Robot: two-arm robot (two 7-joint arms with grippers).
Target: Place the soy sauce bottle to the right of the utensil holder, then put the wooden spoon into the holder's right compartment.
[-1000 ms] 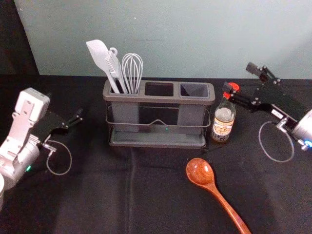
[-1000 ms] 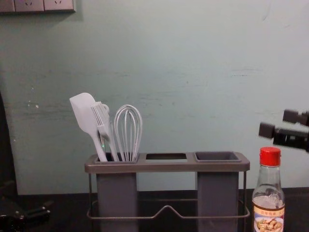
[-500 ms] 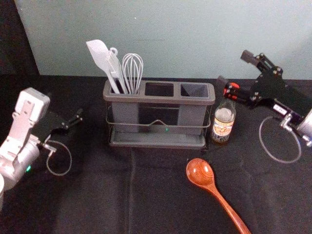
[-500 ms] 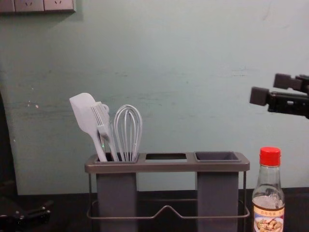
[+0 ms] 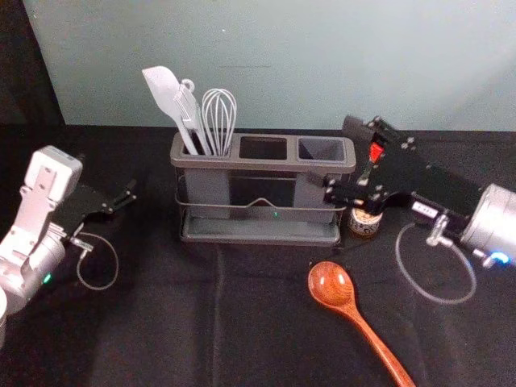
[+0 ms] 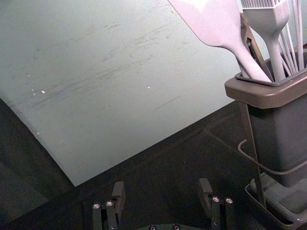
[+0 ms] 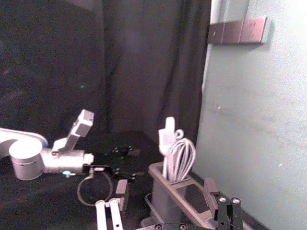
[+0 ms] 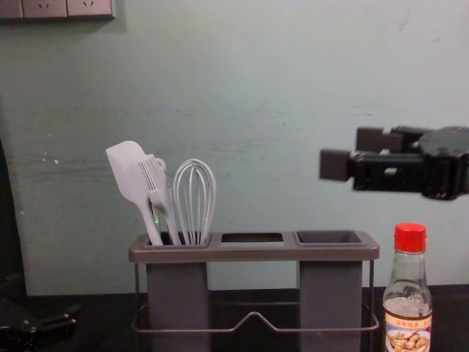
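In the head view, the right gripper (image 5: 335,153) has swung in toward the robot's left since half a second ago and now reaches over the holder's right end, covering more of the soy sauce bottle (image 5: 365,223). The bottle stays upright just beside the utensil holder (image 5: 262,165), on its right. The wooden spoon (image 5: 331,284) lies unmoved in front, oval bowl toward the holder, long axis slanting back to the near edge on the robot's right; its reddish grain looks glossy. The left gripper (image 5: 107,175) is parked at the left.

In the chest view, the right gripper has come farther in, above the level of the bottle's red cap (image 8: 410,237). The bottle's axis is vertical: clear rounded glass, narrow neck, printed label. The holder runs side to side, smooth-rimmed, with a thin peaked rail; a spatula (image 8: 130,172), brush (image 8: 154,180) and wire whisk (image 8: 194,202) lean in its left compartment.

In the left wrist view, the left gripper (image 6: 162,190) stands spread, grasping nothing.

In the right wrist view, the right gripper (image 7: 166,188) is released, its fingers apart with nothing gripped.
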